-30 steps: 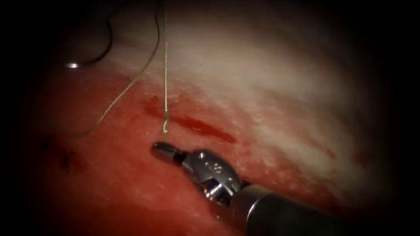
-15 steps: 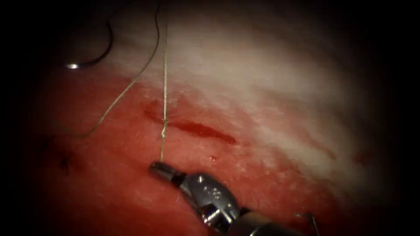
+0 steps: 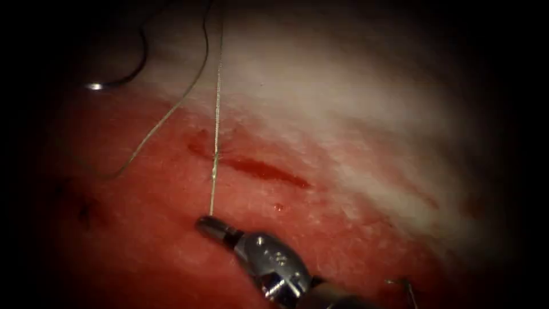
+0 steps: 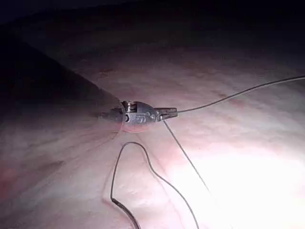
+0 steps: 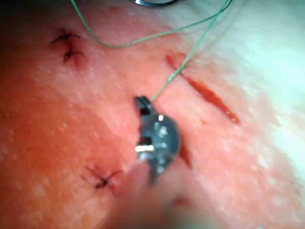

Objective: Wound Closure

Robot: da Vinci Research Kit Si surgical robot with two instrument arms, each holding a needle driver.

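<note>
The right tool [image 3: 207, 223] comes in from the lower right, its jaws shut on the end of the thread [image 3: 215, 171], below the cut [image 3: 263, 169]. From there the thread runs taut upward, crossing the cut's left end and going on out of the light. In the right wrist view the right tool [image 5: 142, 102] holds the same thread [image 5: 164, 88] beside the cut [image 5: 209, 98]. The left tool [image 4: 169, 113] is shut on the thread [image 4: 224, 97]. The curved needle [image 3: 96, 86] lies on the tissue at the far upper left, held by neither tool.
A slack loop of thread [image 3: 154, 129] lies on the tissue left of the cut. Older dark stitches [image 5: 69, 47] [image 5: 102, 179] sit on the left side. A short thread end [image 3: 407, 286] sticks up at the lower right. Red fluid [image 3: 171, 246] wets the tissue around the cut.
The right tool has drawn back down and toward the front with the thread end. The curled end over the cut has straightened and the strand has gone taut.
</note>
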